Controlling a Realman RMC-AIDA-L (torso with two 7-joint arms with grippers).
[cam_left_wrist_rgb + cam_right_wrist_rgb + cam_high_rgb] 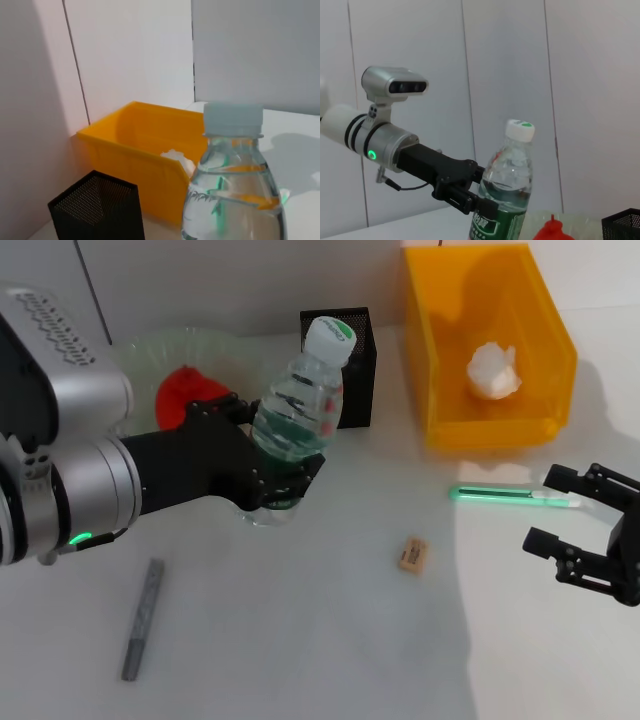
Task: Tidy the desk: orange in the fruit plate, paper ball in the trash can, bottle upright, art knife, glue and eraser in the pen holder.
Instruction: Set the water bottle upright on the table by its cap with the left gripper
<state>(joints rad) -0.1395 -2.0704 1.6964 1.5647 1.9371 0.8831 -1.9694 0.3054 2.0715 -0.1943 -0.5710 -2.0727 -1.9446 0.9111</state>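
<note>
Bottle (297, 410): clear glossy plastic, white cap. Trash can (486, 340): smooth glossy plastic; pen holder (355, 365): matt black metal mesh. Paper ball (494, 371): crumpled white paper.

From the right wrist camera you see the left gripper (470, 197) clamped on the lower body of the bottle (507, 190), its black fingers (465, 199) pressing at the top of the green label. The bottle leans slightly, white cap uppermost. Behind it you have a silver forearm with a green light and a camera module on top. Low down, the orange (551, 231) sits in what looks like the pale fruit plate (580, 222); the pen holder (622, 229) shows at the corner.
</note>
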